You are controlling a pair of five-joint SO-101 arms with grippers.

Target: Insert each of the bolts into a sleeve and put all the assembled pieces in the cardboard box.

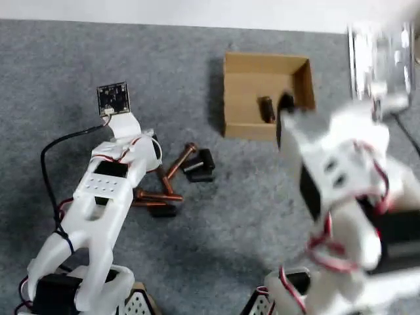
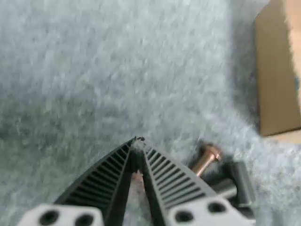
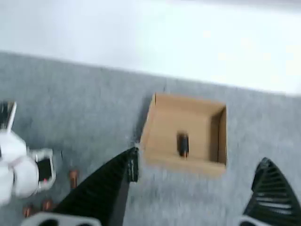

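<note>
Just beside left fingers [image 2: 110, 176], a bolt [image 2: 206, 159]

Left arm [image 1: 105, 193] and right arm [image 1: 341, 164]: white plastic shells, black servos, red wiring, ribbed black fingers [image 2: 106, 181].

The bench [image 1: 249, 216] is covered over its whole visible top with a grey, felt-like cloth, on which faint mottling is seen. Beyond its far edge a plain white surface [image 1: 164, 10] is shown as a narrow strip in the high view and as a broad band in the right wrist view. At the far right corner the right arm's wrist camera board is seen, shining and blurred. Just beside it the camera's dark cable [image 1: 408, 134] is seen.
</note>
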